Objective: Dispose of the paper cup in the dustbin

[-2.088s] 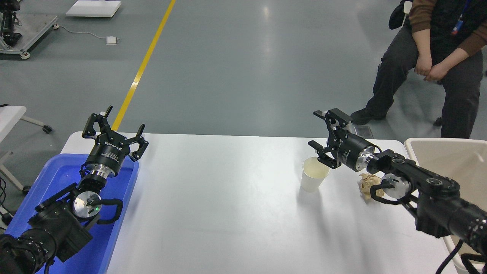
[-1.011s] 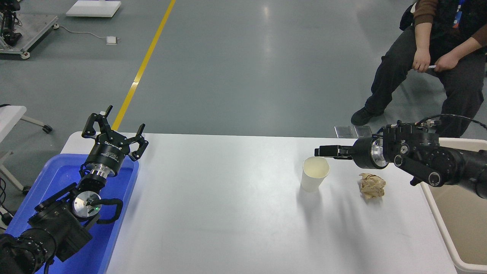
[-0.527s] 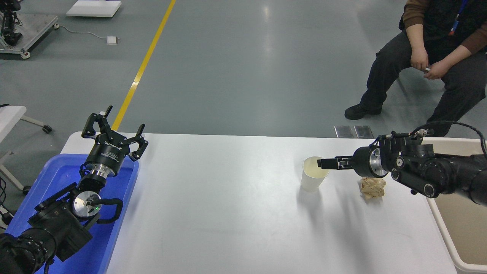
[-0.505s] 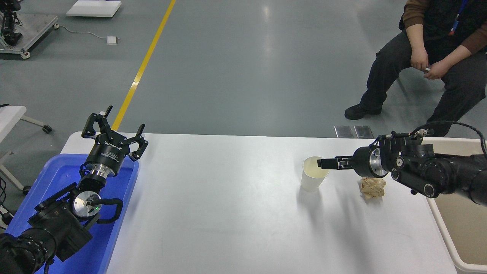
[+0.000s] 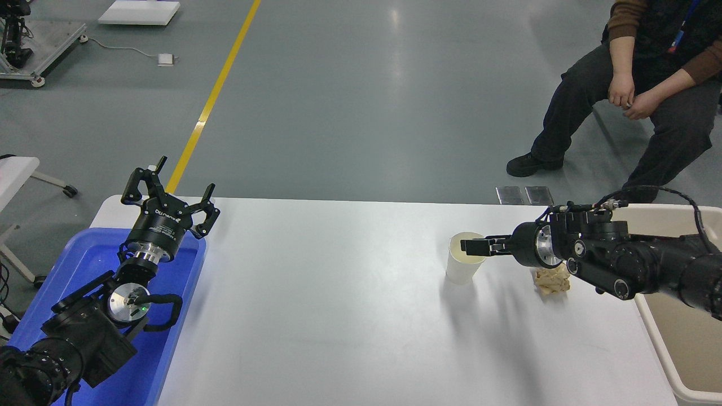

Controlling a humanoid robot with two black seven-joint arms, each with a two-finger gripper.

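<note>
The paper cup point(image 5: 462, 268) stands upright on the white table point(image 5: 338, 316), right of middle, its cream inside showing. My right gripper point(image 5: 471, 246) reaches in slanting down from the right and is seen edge-on. Its tip lies at the cup's rim, over the right side of the mouth. Whether it grips the rim I cannot tell. The beige dustbin point(image 5: 657, 344) stands at the table's right edge, partly behind my right arm. My left gripper point(image 5: 169, 192) is open and empty, parked at the lower left.
A crumpled tan paper ball point(image 5: 553, 280) lies just right of the cup, under my right wrist. A blue tray point(image 5: 186, 276) sits at the table's left end under the left arm. A person point(image 5: 648, 84) sits beyond the table's far right.
My right gripper has turned edge-on and moved left and down, from above the cup's right side to its rim. The cup and paper ball have not moved. The person shifted their legs and hands.
</note>
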